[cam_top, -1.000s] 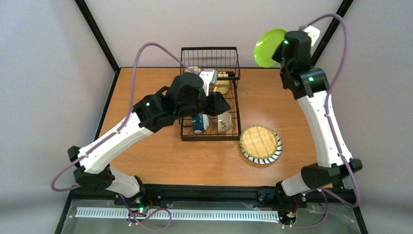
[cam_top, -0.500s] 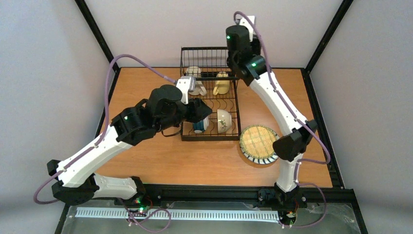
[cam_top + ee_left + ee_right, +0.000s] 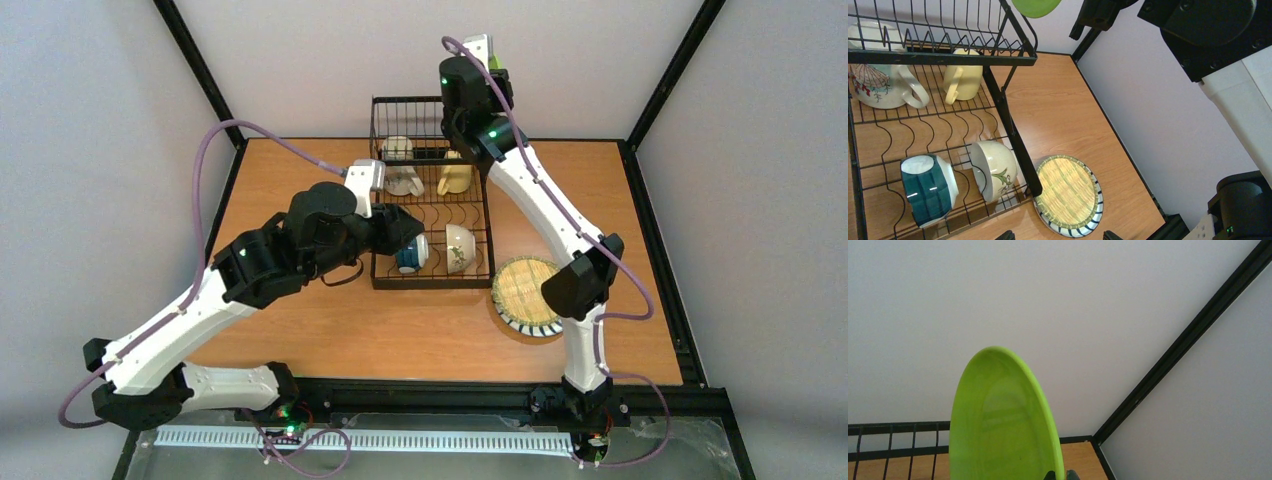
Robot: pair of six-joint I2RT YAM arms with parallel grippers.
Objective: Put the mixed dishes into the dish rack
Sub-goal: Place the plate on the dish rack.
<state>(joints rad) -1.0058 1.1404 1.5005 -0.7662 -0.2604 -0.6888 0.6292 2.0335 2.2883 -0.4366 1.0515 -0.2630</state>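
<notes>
One lime-green plate (image 3: 998,425) is off the desk (image 3: 300,330). The right end effector (image 3: 1059,475) holds it on edge, with its fingers pinched shut on the lower rim. The plate is plain, glossy and evenly bright, with a shallow upturned lip, and your right wrist view sees it at a steep slant. It hangs high over the far right corner of the black wire dish rack (image 3: 430,285), above the taller basket section.

Beneath that basket a white mug (image 3: 878,85) with a red-and-grey fan motif lies on its side, its handle pointing toward the smaller cream-yellow mug (image 3: 965,77) just beside it. In the curved slots at the near end, a teal-and-white bowl (image 3: 928,187) and a white bowl (image 3: 995,167) with a green sprig stand on edge, side by side.

Just right of the rack's near corner, a plate (image 3: 1068,195) with a straw-yellow woven centre and dark-striped white rim lies flat on the desk.

Your left end effector (image 3: 1058,236) hovers at the rack's left side near the teal bowl, spread wide and holding nothing.
</notes>
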